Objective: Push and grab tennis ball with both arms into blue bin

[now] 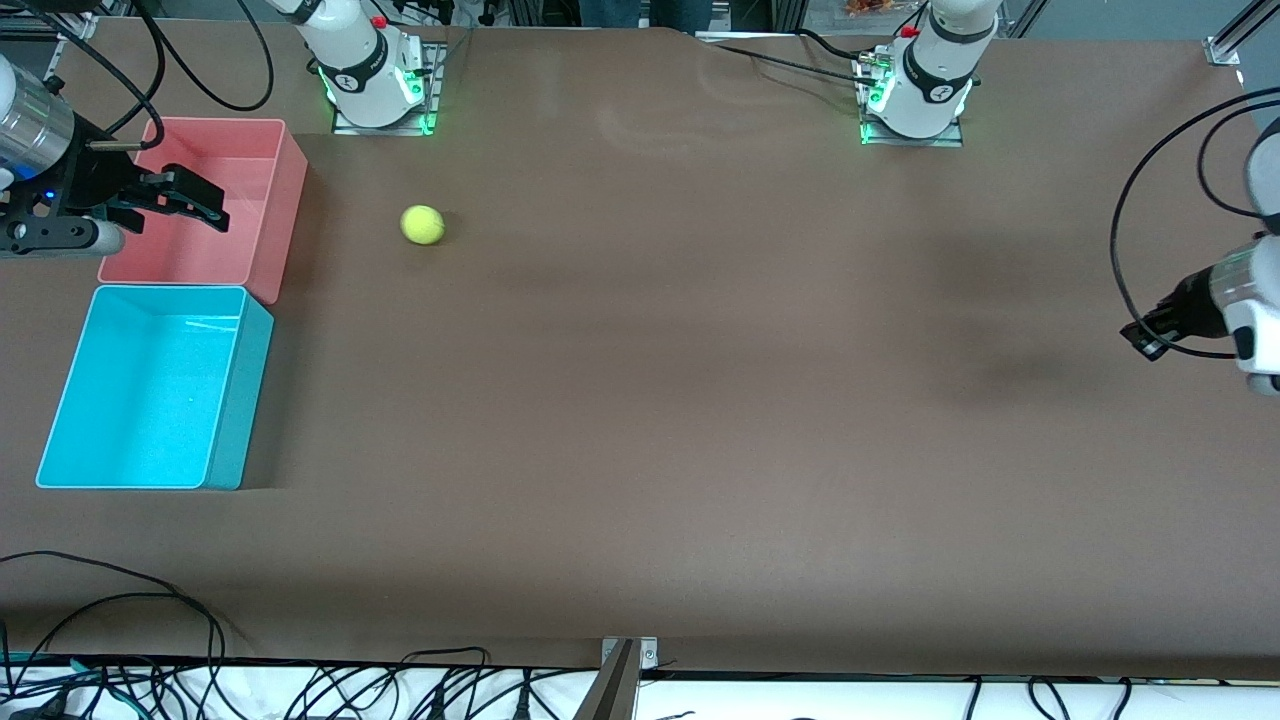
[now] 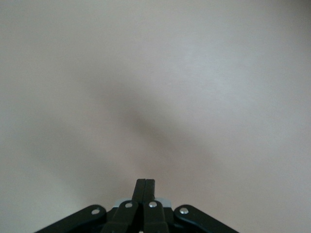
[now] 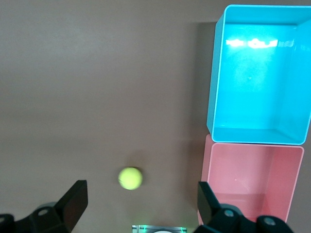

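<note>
yellow-green tennis ball (image 1: 422, 224), one; blue bin (image 1: 60, 440), one.

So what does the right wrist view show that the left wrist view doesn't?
Only the right wrist view shows the tennis ball on the table, the blue bin with the pink bin touching it, both empty, and the right gripper, jaws wide open. Only the left wrist view shows the left gripper, jaws shut on nothing. Both show bare brown table.
</note>
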Robot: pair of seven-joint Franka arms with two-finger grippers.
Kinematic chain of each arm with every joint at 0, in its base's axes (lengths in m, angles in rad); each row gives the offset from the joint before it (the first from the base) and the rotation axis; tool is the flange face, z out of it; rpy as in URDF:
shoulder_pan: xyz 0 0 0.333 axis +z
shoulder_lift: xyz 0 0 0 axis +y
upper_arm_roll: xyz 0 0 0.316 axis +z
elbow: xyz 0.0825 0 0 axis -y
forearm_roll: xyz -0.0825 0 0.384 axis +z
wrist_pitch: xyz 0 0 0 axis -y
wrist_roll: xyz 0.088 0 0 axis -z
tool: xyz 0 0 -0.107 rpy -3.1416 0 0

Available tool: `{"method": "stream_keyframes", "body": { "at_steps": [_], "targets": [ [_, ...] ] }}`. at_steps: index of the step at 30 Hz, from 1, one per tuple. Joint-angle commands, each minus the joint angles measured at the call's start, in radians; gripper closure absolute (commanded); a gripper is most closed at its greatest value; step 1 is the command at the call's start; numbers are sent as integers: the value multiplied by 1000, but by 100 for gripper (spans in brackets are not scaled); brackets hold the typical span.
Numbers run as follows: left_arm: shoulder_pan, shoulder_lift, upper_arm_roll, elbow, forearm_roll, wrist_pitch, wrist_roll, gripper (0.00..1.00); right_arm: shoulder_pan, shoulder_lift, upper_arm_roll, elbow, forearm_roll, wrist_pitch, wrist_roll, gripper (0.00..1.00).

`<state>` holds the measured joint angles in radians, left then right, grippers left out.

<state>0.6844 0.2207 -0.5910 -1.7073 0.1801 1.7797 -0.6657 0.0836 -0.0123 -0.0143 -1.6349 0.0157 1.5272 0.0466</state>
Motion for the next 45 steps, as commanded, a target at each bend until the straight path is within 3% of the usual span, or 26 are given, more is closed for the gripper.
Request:
{"method": "stream_keyframes", "body": {
  "at_steps": [1, 5, 11, 16, 18, 20, 21, 22, 24, 32, 45],
  "targets": [
    [-25, 8, -18, 97, -25, -62, 139, 100, 2, -15, -3, 0, 12, -13, 4, 0],
    [-55, 9, -20, 147, -24, -103, 256, 100, 2, -14, -3, 0, 12, -13, 4, 0],
    [-81, 9, -20, 201, -24, -155, 440, 92, 2, -15, -3, 0, 12, -13, 4, 0],
    [-100, 9, -20, 213, -18, -169, 457, 78, 2, -14, -4, 3, 13, -13, 4, 0],
    [-103, 9, -20, 213, -18, -169, 457, 61, 2, -11, -3, 6, 12, -13, 4, 0],
    [-111, 9, -21, 212, -10, -169, 457, 58, 2, -12, -3, 4, 7, -13, 4, 0],
    [-118, 12, -18, 212, -7, -169, 457, 51, 2, -12, -3, 4, 4, -13, 4, 0],
    [-121, 13, -18, 213, -7, -169, 457, 38, 2, -12, -3, 4, 3, -12, 4, 0],
    [-123, 13, -17, 212, -7, -169, 451, 0, 2, -8, -4, 4, 3, -10, 4, 0],
    [-121, 11, -13, 218, -21, -167, 449, 0, 4, 8, -3, -6, -5, -84, -7, 0],
    [-112, 2, -16, 296, -25, -166, 456, 0, 2, 11, -4, -181, 0, -180, -17, 0]
  ]
}}
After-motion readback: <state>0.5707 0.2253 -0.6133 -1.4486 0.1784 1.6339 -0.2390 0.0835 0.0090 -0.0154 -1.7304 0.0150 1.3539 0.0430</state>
